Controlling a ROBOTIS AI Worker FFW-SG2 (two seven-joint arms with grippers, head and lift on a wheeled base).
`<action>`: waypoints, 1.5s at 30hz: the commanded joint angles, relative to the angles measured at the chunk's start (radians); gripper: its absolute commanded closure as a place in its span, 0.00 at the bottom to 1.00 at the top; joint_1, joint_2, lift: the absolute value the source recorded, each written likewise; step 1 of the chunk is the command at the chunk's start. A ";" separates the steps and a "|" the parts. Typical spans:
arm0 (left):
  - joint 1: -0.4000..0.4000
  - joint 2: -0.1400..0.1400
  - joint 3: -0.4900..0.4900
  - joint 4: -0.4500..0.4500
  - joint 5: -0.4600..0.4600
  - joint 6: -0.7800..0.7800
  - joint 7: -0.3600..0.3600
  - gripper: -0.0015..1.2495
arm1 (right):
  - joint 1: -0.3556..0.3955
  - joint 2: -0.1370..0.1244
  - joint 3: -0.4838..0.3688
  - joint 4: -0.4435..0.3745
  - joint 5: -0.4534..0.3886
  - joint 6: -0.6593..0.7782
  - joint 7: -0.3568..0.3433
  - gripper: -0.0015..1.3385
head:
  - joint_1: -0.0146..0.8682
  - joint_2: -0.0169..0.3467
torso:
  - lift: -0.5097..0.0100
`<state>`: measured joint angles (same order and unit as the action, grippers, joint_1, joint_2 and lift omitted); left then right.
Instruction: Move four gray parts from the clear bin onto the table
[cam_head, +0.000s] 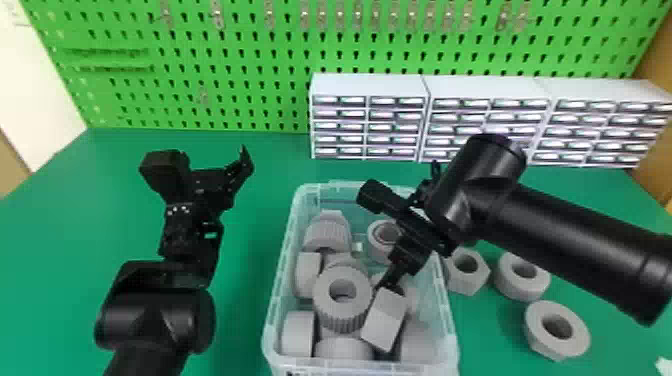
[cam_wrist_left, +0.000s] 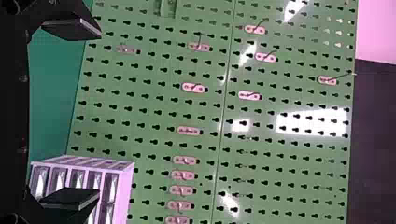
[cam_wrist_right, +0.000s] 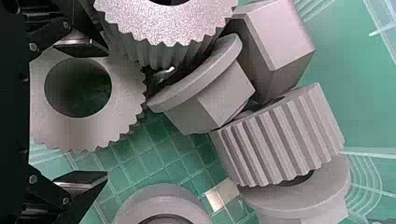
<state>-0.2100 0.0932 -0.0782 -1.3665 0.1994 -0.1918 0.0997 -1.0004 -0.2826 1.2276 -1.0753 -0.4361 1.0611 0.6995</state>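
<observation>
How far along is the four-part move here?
Three of the four look done: a hex nut, a round ring and a flanged nut lie on the table, right of the clear bin. Nothing looks held; the right pincer is open inside the bin, near a toothed gear. One part seems left, to come from the several in the bin.

You have one clear bin (cam_head: 278, 285) with at least eight gray parts (cam_head: 327, 235) inside (they overlap, so you can't get an exact tally), three gray pieces (cam_head: 537, 327) on one green table (cam_head: 100, 200), three drawer cabinets (cam_head: 367, 85) and one pegboard (cam_head: 240, 65).
</observation>
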 joint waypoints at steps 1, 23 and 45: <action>-0.002 0.000 0.000 0.001 0.002 -0.001 0.000 0.08 | -0.001 -0.001 0.006 0.005 -0.003 -0.001 0.000 0.25 | 0.80 0.24 | 0.88; -0.005 0.026 -0.015 0.001 0.023 -0.011 0.003 0.08 | -0.007 -0.017 0.036 0.035 -0.013 0.016 0.000 0.27 | 0.80 0.24 | 0.88; -0.002 0.026 -0.017 0.001 0.023 -0.011 0.008 0.08 | -0.010 -0.010 0.026 0.043 -0.007 0.045 -0.025 0.71 | 0.80 0.24 | 0.88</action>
<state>-0.2120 0.1197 -0.0951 -1.3653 0.2221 -0.2037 0.1074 -1.0103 -0.2931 1.2564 -1.0316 -0.4485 1.1039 0.6750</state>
